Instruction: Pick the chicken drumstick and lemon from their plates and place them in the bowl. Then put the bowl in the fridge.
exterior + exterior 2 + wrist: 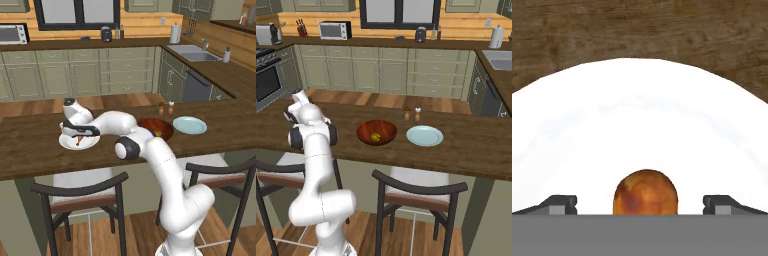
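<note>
so the claw is spread wide and parked right over the white plate, with the drumstick sitting between the two fingertips at about 6 o'clock in the hand view. nothing gripped yet as far as i can see. the lemon is already in the bowl, which sits mid tabletop, and the blue-green plate is just beside it at 3 o'clock, bare

for this step i'd say drop straight down so both fingers straddle the meaty end, keep it centred, then squeeze slow. it looks rounded and small, so an off-centre pinch could squirt it sideways across the plate. don't push too deep either or the tips scrape the plate

stuff i can't make out: the hand view cuts the drumstick off at the bottom, so no idea which way the bone end points. in the left base view the hand covers most of it, just a brown sliver showing. can't tell how much gap is left between the tips and the plate. in the right base view the arm blocks the white plate
</note>
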Controlling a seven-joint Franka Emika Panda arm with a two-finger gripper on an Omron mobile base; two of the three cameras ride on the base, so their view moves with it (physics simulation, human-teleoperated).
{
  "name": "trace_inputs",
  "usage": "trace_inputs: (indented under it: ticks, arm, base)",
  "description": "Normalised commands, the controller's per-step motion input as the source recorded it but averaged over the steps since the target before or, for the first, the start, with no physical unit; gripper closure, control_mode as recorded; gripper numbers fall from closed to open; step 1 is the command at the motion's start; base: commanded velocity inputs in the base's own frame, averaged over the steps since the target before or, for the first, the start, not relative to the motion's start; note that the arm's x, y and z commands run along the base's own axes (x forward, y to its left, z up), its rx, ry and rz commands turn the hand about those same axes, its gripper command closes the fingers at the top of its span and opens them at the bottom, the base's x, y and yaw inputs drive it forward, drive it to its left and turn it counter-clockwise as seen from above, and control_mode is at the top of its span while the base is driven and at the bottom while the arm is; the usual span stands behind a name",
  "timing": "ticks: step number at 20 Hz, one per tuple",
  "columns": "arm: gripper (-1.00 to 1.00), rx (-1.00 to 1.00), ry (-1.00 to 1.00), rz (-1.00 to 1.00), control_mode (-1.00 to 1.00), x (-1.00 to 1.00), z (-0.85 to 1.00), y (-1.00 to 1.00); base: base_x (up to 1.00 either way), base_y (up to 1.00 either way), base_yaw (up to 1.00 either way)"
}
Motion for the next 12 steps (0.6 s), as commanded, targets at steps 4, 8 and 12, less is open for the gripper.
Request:
trace_inputs:
  ticks: [4,8,12]
  arm:
    - [1.00,-0.03,0.01,0.00,-1.00,0.05,-0.18,0.07]
    - [1.00,-0.02,0.01,0.00,-1.00,0.00,-0.17,-0.01]
    - [1.00,0.00,0.00,0.00,-1.00,-0.24,-0.04,-0.21]
  base:
    - [0.00,0.00,0.00]
    - [0.00,0.00,0.00]
    - [0.00,0.00,0.00]
